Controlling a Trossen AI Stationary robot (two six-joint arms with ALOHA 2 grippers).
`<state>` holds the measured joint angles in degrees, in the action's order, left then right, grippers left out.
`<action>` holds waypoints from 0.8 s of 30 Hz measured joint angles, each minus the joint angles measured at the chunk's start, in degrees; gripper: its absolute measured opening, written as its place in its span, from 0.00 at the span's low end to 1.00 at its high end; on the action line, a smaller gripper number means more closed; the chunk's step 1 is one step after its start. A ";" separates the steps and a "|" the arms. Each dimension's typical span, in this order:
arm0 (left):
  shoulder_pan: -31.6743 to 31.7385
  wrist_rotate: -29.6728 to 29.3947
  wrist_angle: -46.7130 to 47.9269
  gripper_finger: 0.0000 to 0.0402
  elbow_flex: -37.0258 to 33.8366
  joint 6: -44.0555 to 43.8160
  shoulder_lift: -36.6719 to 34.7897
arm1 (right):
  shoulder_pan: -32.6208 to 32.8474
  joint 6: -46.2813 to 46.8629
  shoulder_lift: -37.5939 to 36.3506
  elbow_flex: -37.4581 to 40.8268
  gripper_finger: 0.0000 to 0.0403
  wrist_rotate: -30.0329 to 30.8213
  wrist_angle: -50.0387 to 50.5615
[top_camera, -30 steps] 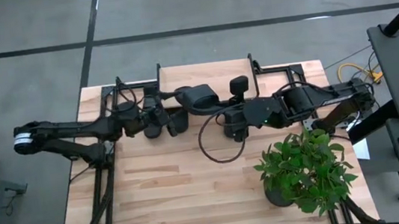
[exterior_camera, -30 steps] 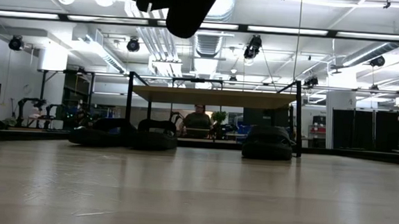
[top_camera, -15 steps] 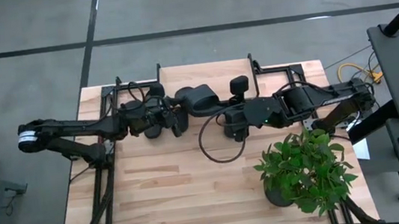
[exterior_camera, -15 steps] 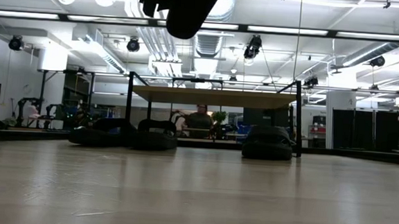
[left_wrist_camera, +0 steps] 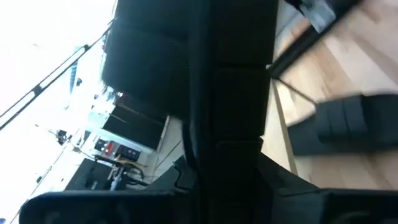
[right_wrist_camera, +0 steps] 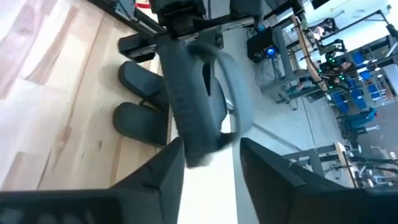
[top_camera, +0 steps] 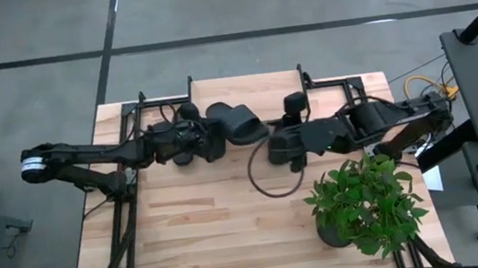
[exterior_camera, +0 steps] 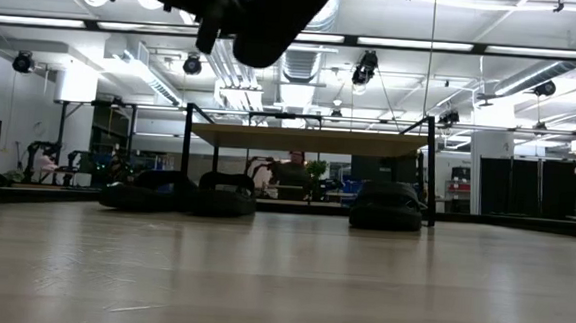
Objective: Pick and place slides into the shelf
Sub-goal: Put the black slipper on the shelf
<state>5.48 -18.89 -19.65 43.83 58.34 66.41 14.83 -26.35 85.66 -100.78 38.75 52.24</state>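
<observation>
One black slide (top_camera: pixel 236 122) is up in the air over the shelf (top_camera: pixel 252 87), and shows at the top of the low view as the slide (exterior_camera: pixel 277 16). My left gripper (top_camera: pixel 210 143) is shut on it. My right gripper (right_wrist_camera: pixel 211 165) stands open at the slide's other end (right_wrist_camera: pixel 200 146). Three more slides rest on their soles on the table at the shelf: one (exterior_camera: pixel 146 195) left of it, one (exterior_camera: pixel 224 198) by its left leg, one (exterior_camera: pixel 387 206) by its right leg. My left gripper pinches the slide between its two fingers at the end nearest the left arm (right_wrist_camera: pixel 177 38). The fingers come about level from the table's left and lie along the slide. The slide is lifted clear above the shelf's top board, roughly level. My right gripper: its open fingers (right_wrist_camera: pixel 171 165) flank the slide's free end, and I cannot tell whether they touch it.
A potted plant (top_camera: pixel 364 201) stands at the table's near right, close to my right arm. A black cable loop (top_camera: pixel 270 171) hangs below the right gripper. The near half of the wooden table (top_camera: pixel 215 236) holds nothing else. Beyond the table a person (exterior_camera: pixel 292 172) is in the room.
My left gripper has closed on the slide's left end. My right arm has drawn back a little toward the table's right edge. The slide has stayed up in the air and turned slightly.
</observation>
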 joint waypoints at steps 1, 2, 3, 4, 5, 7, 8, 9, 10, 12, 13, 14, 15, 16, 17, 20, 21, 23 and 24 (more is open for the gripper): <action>0.01 0.17 0.40 0.13 -0.36 0.67 0.04 | 0.28 0.82 -0.13 -0.34 0.39 0.07 0.86; 0.08 0.37 0.30 0.13 -0.68 1.56 0.12 | 0.56 1.56 -0.26 -0.50 0.40 0.03 1.51; 0.07 0.88 0.28 0.13 -1.04 2.76 0.15 | 0.70 2.11 -0.27 -0.56 0.41 0.00 1.94; 0.07 1.69 0.23 0.13 -1.44 4.21 0.15 | 0.72 2.31 -0.30 -0.72 0.41 -0.09 2.00; 0.09 2.68 0.11 0.13 -1.72 5.68 0.13 | 0.70 2.32 -0.34 -0.83 0.42 -0.31 1.97; 0.06 4.57 0.17 0.13 -1.96 7.12 0.17 | 0.60 1.38 -0.49 -0.86 0.42 -2.87 2.05; 0.07 5.57 0.08 0.13 -1.96 7.20 0.21 | 0.36 0.94 -0.49 -0.86 0.41 -4.32 2.15; 0.06 6.51 -0.14 0.13 -1.95 7.20 0.25 | 0.14 0.56 -0.34 -0.86 0.41 -5.42 2.29; 0.04 6.97 -0.31 0.13 -1.81 7.21 0.28 | 0.11 0.47 -0.11 -0.83 0.41 -5.81 2.45; 0.04 7.67 -0.82 0.13 -1.74 8.19 0.31 | 0.11 0.13 0.58 -0.77 0.40 -6.10 2.54; 0.04 8.31 -1.14 0.13 -1.74 8.81 0.31 | 0.12 -0.44 0.71 -0.70 0.39 -6.17 2.60; 0.04 9.18 -1.68 0.12 -1.74 9.45 0.31 | 0.16 -0.96 0.88 -0.67 0.39 -6.18 2.69; 0.04 9.84 -2.22 0.12 -1.74 9.80 0.31 | 0.16 -1.64 1.06 -0.69 0.38 -6.15 2.38; 0.04 10.03 -2.64 0.13 -1.72 10.03 0.31 | 0.14 -2.15 1.16 -0.75 0.38 -6.11 2.10; 0.04 10.07 -2.66 0.12 -1.58 10.01 0.31 | 0.14 -2.20 1.30 -0.75 0.38 -6.11 2.03; 0.04 10.35 -2.63 0.12 -1.08 9.79 0.31 | 0.10 -3.07 2.13 -0.75 0.38 -6.15 1.46; 0.04 10.38 -2.62 0.12 -0.88 9.78 0.35 | 0.05 -3.47 2.30 -0.75 0.38 -6.15 1.20; 0.04 10.50 -2.79 0.12 -0.38 9.74 0.75 | 0.03 -4.21 2.40 -0.69 0.38 -6.15 1.08; 0.04 10.53 -2.56 0.12 -0.34 9.74 0.78 | -0.06 -4.35 2.56 -0.69 0.38 -6.13 0.45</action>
<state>5.52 -8.36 -22.21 43.49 68.07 67.19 14.77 -30.70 88.22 -101.48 32.62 52.69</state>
